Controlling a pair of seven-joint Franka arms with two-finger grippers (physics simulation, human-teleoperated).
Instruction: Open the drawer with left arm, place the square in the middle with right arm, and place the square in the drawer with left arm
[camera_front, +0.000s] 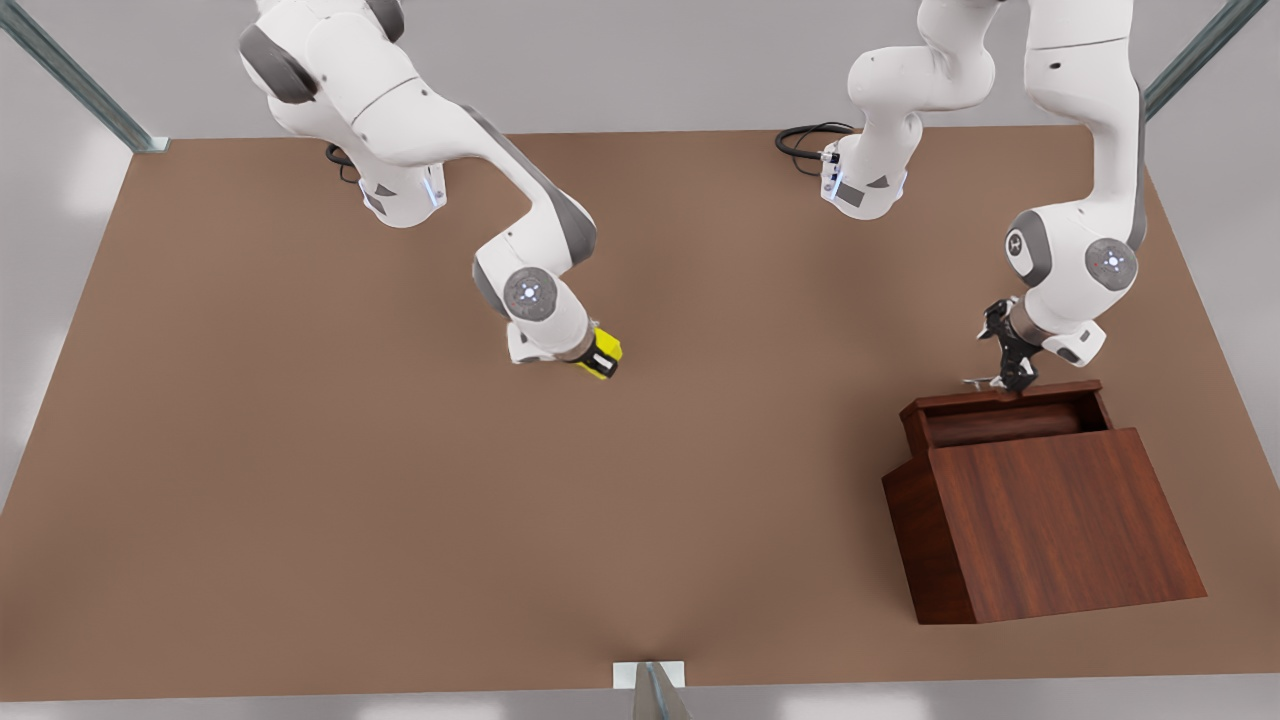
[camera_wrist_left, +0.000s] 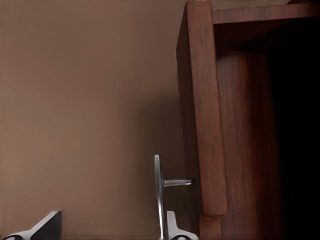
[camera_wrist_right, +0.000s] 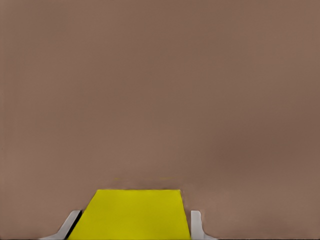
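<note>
The drawer (camera_front: 1005, 418) stands pulled out of the wooden cabinet (camera_front: 1060, 520) at the front view's right, its dark inside showing. My left gripper (camera_front: 1012, 372) hangs at the drawer's far edge, open, its fingers either side of the thin silver handle (camera_wrist_left: 158, 192). In the left wrist view the left gripper (camera_wrist_left: 112, 221) has one finger (camera_wrist_left: 172, 226) close to the bar, beside the drawer front (camera_wrist_left: 202, 110). My right gripper (camera_front: 592, 352) is shut on the yellow square (camera_front: 605, 353), low over the middle of the table. The square (camera_wrist_right: 132, 212) sits between the right gripper's (camera_wrist_right: 135, 222) pale fingers (camera_wrist_right: 196, 224).
The brown tabletop (camera_front: 400, 500) stretches wide around both arms. The arm bases (camera_front: 400, 195) stand at the far edge with black cables (camera_front: 805, 140). A metal bracket (camera_front: 650, 680) sits at the near edge.
</note>
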